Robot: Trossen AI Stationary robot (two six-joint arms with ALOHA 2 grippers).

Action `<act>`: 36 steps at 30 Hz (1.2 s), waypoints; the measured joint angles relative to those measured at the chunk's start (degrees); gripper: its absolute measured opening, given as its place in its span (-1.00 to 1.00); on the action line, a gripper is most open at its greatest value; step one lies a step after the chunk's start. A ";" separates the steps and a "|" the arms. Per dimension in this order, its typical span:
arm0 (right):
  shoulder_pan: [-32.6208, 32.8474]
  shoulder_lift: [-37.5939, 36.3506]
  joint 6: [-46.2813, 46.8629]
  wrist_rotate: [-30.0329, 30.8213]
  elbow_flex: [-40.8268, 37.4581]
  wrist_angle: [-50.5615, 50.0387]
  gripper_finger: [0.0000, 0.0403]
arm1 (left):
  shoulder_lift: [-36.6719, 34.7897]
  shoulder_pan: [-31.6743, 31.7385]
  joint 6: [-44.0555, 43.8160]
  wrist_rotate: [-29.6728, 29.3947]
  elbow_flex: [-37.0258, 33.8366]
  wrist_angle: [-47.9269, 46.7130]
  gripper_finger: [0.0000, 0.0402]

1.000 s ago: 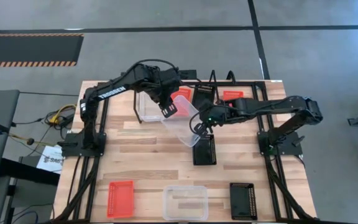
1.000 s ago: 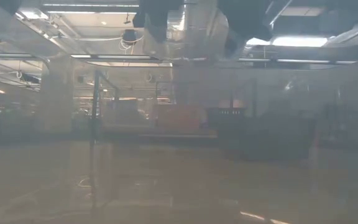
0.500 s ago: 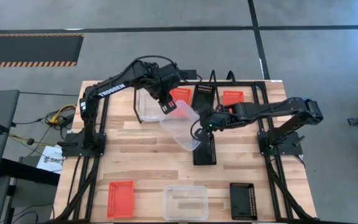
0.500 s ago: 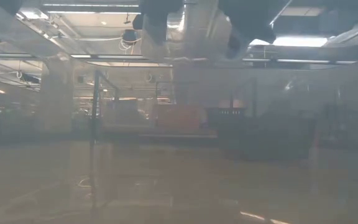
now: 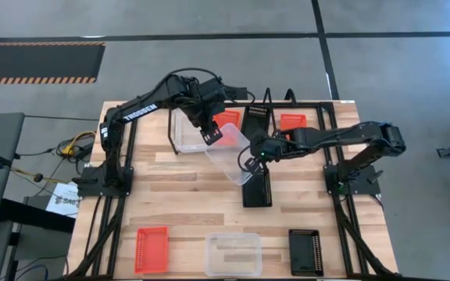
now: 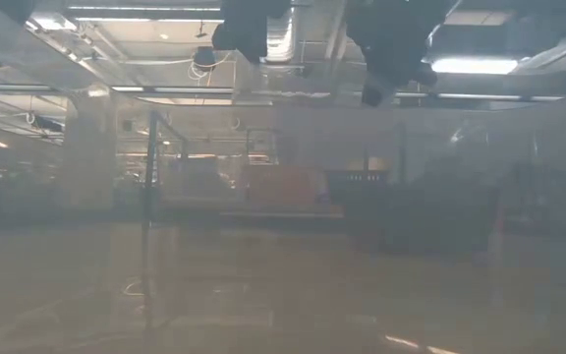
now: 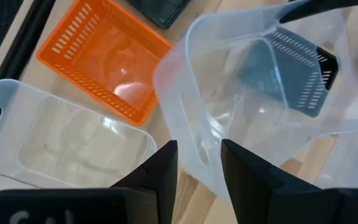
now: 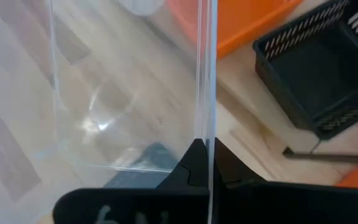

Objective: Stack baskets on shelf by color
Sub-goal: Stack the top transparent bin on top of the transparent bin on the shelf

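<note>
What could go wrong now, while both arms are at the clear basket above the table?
1. The right gripper pinches only a thin wall of the tilted clear basket; it may slip or swing.
2. The left gripper has open jaws astride the opposite wall, so that side seems unsupported.
3. A drop could strike the black basket beneath.

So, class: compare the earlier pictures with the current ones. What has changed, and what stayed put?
The left gripper has opened around the rim of the clear basket. The right gripper stays shut on that basket's opposite wall and has shifted a little. The tilted basket barely moved. The shelf and the other baskets are unchanged.
</note>
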 joint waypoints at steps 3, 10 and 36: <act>-0.52 0.00 -0.51 -0.01 0.00 2.12 -1.00 | 0.00 0.00 -0.68 -1.07 0.00 0.02 -0.45; 0.19 0.00 -0.73 -0.10 0.00 5.15 -1.00 | 1.05 -0.09 -1.40 -3.23 -0.24 0.90 -0.45; 3.28 -0.02 -6.29 -0.29 4.21 5.60 -0.45 | 8.09 -5.01 4.57 -16.01 0.11 -2.46 -1.00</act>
